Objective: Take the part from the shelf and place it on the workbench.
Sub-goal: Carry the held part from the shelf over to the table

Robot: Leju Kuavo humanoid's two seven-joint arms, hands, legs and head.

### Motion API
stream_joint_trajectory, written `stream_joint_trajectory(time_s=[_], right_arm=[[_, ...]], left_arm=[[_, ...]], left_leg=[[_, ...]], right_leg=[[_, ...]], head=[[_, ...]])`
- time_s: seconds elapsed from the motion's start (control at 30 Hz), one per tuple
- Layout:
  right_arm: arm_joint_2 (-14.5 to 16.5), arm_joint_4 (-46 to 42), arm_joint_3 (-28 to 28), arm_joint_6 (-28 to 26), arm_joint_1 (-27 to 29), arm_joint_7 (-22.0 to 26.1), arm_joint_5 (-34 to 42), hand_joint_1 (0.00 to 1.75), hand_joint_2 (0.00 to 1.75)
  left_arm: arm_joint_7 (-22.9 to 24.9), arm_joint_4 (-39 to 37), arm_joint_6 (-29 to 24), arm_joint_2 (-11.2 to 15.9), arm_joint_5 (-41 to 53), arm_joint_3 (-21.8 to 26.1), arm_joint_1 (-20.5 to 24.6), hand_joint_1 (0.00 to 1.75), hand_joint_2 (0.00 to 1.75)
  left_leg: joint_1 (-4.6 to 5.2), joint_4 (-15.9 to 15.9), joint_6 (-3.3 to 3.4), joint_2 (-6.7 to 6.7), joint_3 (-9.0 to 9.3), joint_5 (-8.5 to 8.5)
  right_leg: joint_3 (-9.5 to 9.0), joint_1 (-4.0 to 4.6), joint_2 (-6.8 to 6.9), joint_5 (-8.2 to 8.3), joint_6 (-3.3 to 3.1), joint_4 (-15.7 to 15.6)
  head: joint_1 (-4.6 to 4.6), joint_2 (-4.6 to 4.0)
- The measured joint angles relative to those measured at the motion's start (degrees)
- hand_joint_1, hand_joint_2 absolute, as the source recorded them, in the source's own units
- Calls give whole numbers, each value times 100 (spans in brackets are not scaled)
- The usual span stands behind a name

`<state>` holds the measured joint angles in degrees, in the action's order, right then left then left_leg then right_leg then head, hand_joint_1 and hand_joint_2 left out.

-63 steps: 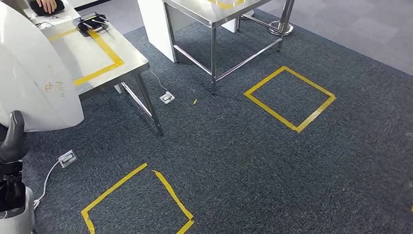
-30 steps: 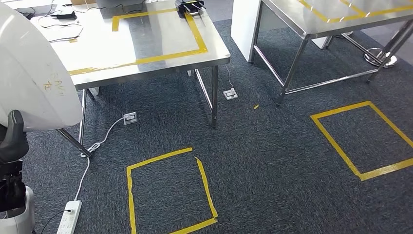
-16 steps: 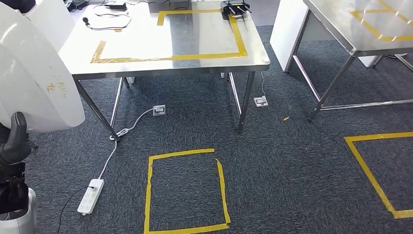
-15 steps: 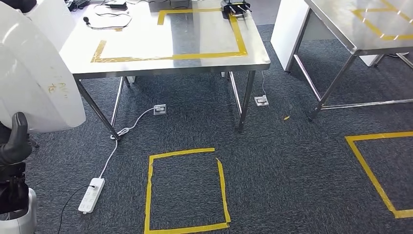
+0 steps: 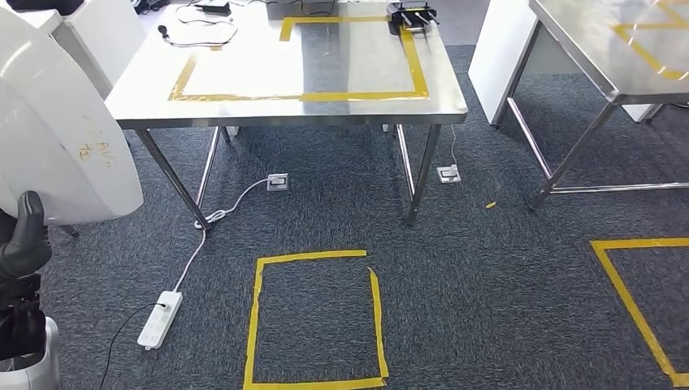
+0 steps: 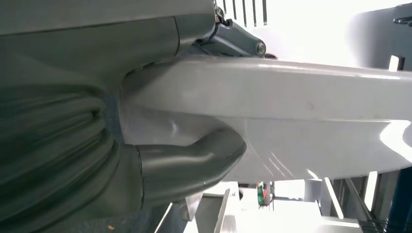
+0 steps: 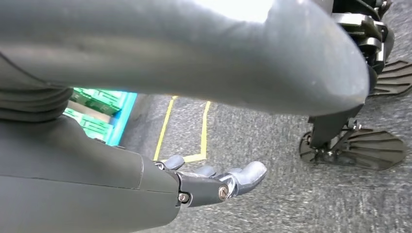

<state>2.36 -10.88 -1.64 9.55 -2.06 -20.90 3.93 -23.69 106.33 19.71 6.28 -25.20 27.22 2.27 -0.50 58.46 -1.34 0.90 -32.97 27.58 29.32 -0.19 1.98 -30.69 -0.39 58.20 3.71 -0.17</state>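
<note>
A big white part point(image 5: 57, 130) is held by the left hand point(image 6: 184, 165). In the left wrist view the thick grey thumb is pressed against one side of the part's curved white shell, and the rest of the hand is wrapped around the other side. In the head view the part is seen at the left edge, high up beside the robot's body, with the dark top of the left hand point(image 5: 23, 244) just under it.

The right hand point(image 7: 214, 182) is seen hanging low over the carpet. Nothing is held in it. Its fingers point(image 7: 248, 172) are a little bent but apart.

The workbench point(image 5: 268, 110) is seen straight ahead in the head view. A yellow tape frame point(image 5: 418, 65) is marked on its shiny top. A small black box point(image 5: 410, 15) sits at the far corner of that frame.

So the part is on the robot's left, and the bench lies ahead and a bit to the right of it. The part's long side seems to run from near the robot toward the bench. The left hand is the nearer one. The bench looks not yet close enough for the part to be set down, so more steps are likely needed.
</note>
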Motion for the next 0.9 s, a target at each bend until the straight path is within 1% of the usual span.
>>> stream_joint_trajectory(time_s=[0.03,0.07,0.1,0.13,0.17,0.2,0.23,0.27,0.3,0.33,0.37,0.4,0.43,0.47,0.5,0.53,0.57,0.6,0.63,0.67,0.7,0.73,0.77,0.8,0.83,0.87,0.9], right_arm=[[0,-1,-2,0,-4,-2,8,0,0],[0,-1,-4,1,-10,-13,17,0,0],[0,-2,-6,2,-17,-17,26,0,0],[1,-2,-7,5,-23,-19,30,0,0],[1,-2,-7,10,-23,-15,32,0,0],[2,-2,-8,14,-15,-3,34,0,0],[2,-2,-8,17,0,-1,32,0,0],[2,-2,-8,16,18,-9,31,0,0],[1,-2,-8,14,36,-30,28,0,0],[-1,-1,-9,13,53,-51,26,0,0],[-3,0,-9,11,70,-65,24,0,0],[-4,4,-10,11,89,-60,23,0,0],[-5,9,-12,11,111,-33,22,0,0],[-5,13,-14,11,135,-8,21,0,0],[-6,16,-15,11,150,-4,20,0,0],[-7,16,-16,11,143,-45,19,0,0],[-5,14,-18,11,116,-127,18,0,0],[-5,11,-21,11,76,-224,18,0,0],[-4,9,-27,11,38,-293,18,0,0],[-4,7,-35,10,16,-299,18,0,0],[-5,7,-44,9,11,-242,18,0,0],[-6,8,-51,8,23,-126,18,0,0],[-6,8,-56,7,44,-7,17,0,0],[-5,9,-61,7,69,79,17,0,0],[-5,9,-65,6,90,118,17,0,0],[-4,9,-70,6,102,106,17,0,0],[-3,12,-75,6,115,81,18,0,0]], left_arm=[[-3,3,3,-1,-3,-1,-1,175,175],[-8,9,7,-2,-7,-1,-3,175,175],[-14,14,13,-3,-9,-1,2,175,175],[-20,19,20,-4,-10,-2,11,175,175],[-23,24,26,-7,-11,-2,19,175,175],[-25,24,30,-10,-11,-3,28,175,175],[-25,23,32,-14,-11,-3,30,175,175],[-24,22,33,-19,-12,-3,28,175,175],[-24,20,33,-24,-13,-3,27,175,175],[-24,14,33,-29,-13,-3,27,175,175],[-24,5,34,-34,-14,-3,26,175,175],[-25,-7,34,-39,-17,-3,28,175,175],[-26,-22,37,-44,-20,-4,24,175,175],[-26,-32,39,-47,-23,-6,21,175,175],[-27,-38,42,-47,-27,-9,19,175,175],[-27,-38,46,-41,-28,-11,26,175,175],[-27,-34,48,-31,-28,-15,46,175,175],[-31,-31,50,-21,-29,-18,69,175,175],[-33,-29,53,-10,-33,-22,90,175,175],[-34,-32,55,-4,-36,-28,97,175,175],[-35,-39,57,-1,-39,-32,90,175,175],[-33,-50,59,1,-42,-35,80,175,175],[-32,-60,60,1,-42,-36,71,175,175],[-32,-68,60,1,-42,-36,66,175,175],[-32,-75,60,1,-42,-36,64,175,175],[-33,-81,60,1,-42,-37,59,175,175],[-32,-93,60,1,-42,-38,49,175,175]], left_leg=[[-7,0,59,-34,46,22],[-15,-17,107,-59,98,51],[-23,-32,149,-80,167,87],[-29,-45,185,-97,254,126],[-32,-63,208,-103,317,174],[-33,-73,221,-117,387,226],[-34,-86,227,-136,468,292],[-36,-102,224,-159,568,366],[-38,-122,216,-181,688,449],[-42,-145,204,-200,824,541],[-44,-171,187,-212,950,639],[-42,-185,167,-224,1070,744],[-33,-203,137,-243,1177,857],[-22,-239,103,-260,1285,964],[-12,-247,60,-278,1406,1016],[-7,-184,16,-292,1472,985],[-13,22,-20,-290,1448,860],[-21,390,-52,-268,1299,673],[-25,843,-73,-238,1025,534],[-31,1270,-88,-204,705,511],[-31,1577,-96,-175,384,641],[-33,1740,-101,-164,93,906],[-35,1770,-103,-160,-151,1208],[-35,1701,-104,-157,-351,1460],[-35,1544,-105,-153,-510,1562],[-35,1302,-100,-144,-631,1401],[-34,979,-82,-119,-727,912]], right_leg=[[-38,-5,11,0,30,20],[-35,-14,0,23,57,114],[47,-24,-37,43,79,311],[228,-35,-78,45,99,595],[489,-41,-122,19,119,950],[789,-42,-149,-72,135,1299],[1078,-41,-157,-218,147,1562],[1314,-41,-160,-374,150,1685],[1479,-40,-160,-479,148,1646],[1567,-39,-160,-452,138,1453],[1596,-35,-161,-212,118,1141],[1603,-25,-164,270,90,747],[1585,-15,-172,752,61,423],[1551,1,-179,1130,35,217],[1500,11,-191,1318,5,120],[1417,17,-199,1249,-21,137],[1316,11,-211,1141,-55,149],[1201,-1,-219,1030,-96,137],[1075,-10,-223,916,-132,121],[943,-21,-229,809,-161,106],[808,-21,-229,691,-180,100],[667,-21,-236,570,-188,95],[524,-20,-240,452,-187,92],[376,-20,-243,331,-184,90],[225,-21,-243,208,-179,90],[76,-22,-243,82,-170,89],[-55,-20,-241,-47,-156,90]], head=[[-4,0],[-11,0],[-21,0],[-34,0],[-48,0],[-56,0],[-65,0],[-69,0],[-74,0],[-79,0],[-83,0],[-92,0],[-101,0],[-103,0],[-104,0],[-101,0],[-95,0],[-92,-1],[-83,-1],[-69,-1],[-56,-1],[-43,0],[-37,0],[-34,0],[-32,0],[-30,0],[-25,0]])
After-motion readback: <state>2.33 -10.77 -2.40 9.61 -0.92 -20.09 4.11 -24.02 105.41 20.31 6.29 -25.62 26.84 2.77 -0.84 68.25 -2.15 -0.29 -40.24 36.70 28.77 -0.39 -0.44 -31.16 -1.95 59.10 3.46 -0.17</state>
